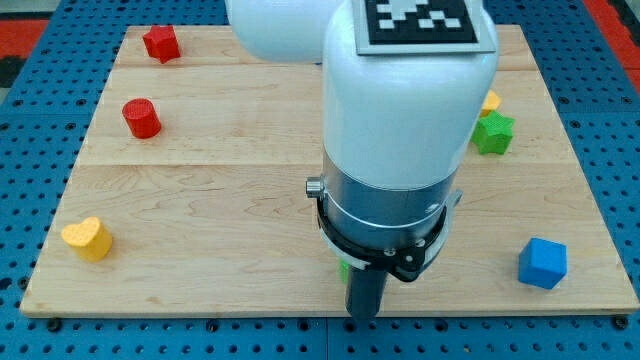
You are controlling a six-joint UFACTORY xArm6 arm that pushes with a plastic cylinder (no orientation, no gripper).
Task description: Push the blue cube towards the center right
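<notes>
Blue cube (542,263): well off to the view's right of my tip (362,316).
Hand state: I have only my rod, nothing pinched.

wooden board (200,190), blue pegboard (30,120) surround

Light wooden plank surface (220,190) on a blue perforated base. Lying on it: red star-shaped block (161,43) at the view's top left, red cylinder block (142,118) below it, yellow heart-shaped block (88,239) bottom left near the edge. Right side: green star-shaped block (493,133) with a yellow block (490,101) just above it, mostly hidden, shape unclear. Blue cube (543,263) bottom right. Sliver of green block (343,268) bottom centre, mostly hidden.
</notes>
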